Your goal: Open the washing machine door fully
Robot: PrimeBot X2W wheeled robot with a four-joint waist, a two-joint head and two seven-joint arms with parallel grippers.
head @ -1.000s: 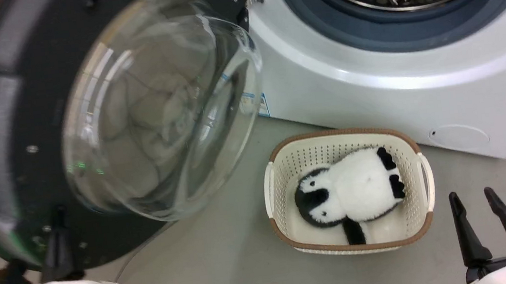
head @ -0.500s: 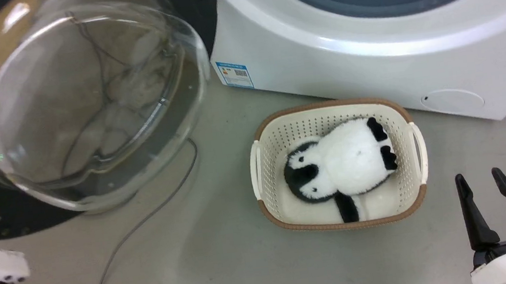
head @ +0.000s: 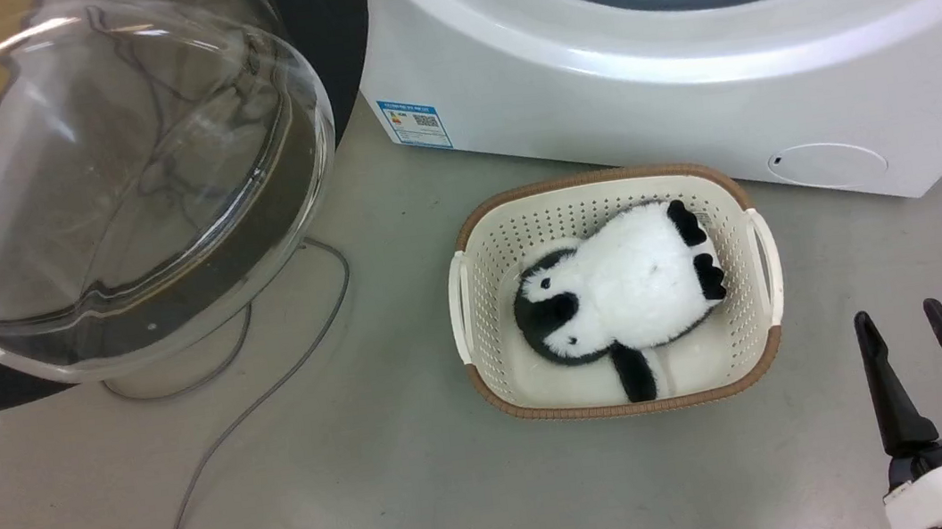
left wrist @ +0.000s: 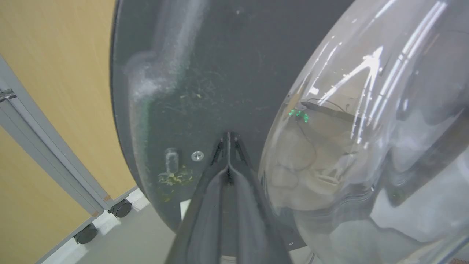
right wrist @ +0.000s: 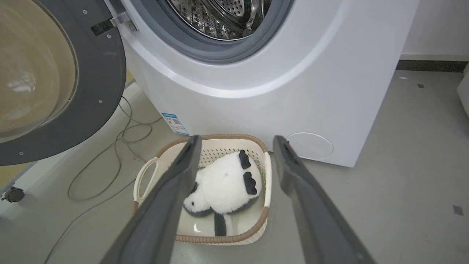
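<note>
Over the last second the head camera has dipped, so the whole picture has slid. Even so, the large round black washing machine door with its bulging clear glass bowl (head: 91, 167) is judged to have swung wider. The blue label (head: 415, 125) on the big white front-loading washing machine (head: 682, 77), earlier veiled by the bowl, is now cleared of it. The opening is thus taken as nearly or wholly done; remaining travel cannot be told.

From the left wrist, the left claw (left wrist: 228, 138) is seen pressed together and empty. The door's matte inner face is straight ahead of its tips and the bowl is to their right; contact cannot be confirmed. What the head view gives as a tan tint through the glass is resolved here as a yellow wheeled panel (left wrist: 55, 73), left of that claw.

From the right wrist, the right claw (right wrist: 237, 138) is seen spread and empty. The cream perforated basket (right wrist: 266, 179) holding a black-and-white plush penguin (right wrist: 223, 183) is just ahead of it, and the steel drum (right wrist: 220, 18) is bared beyond.
</note>
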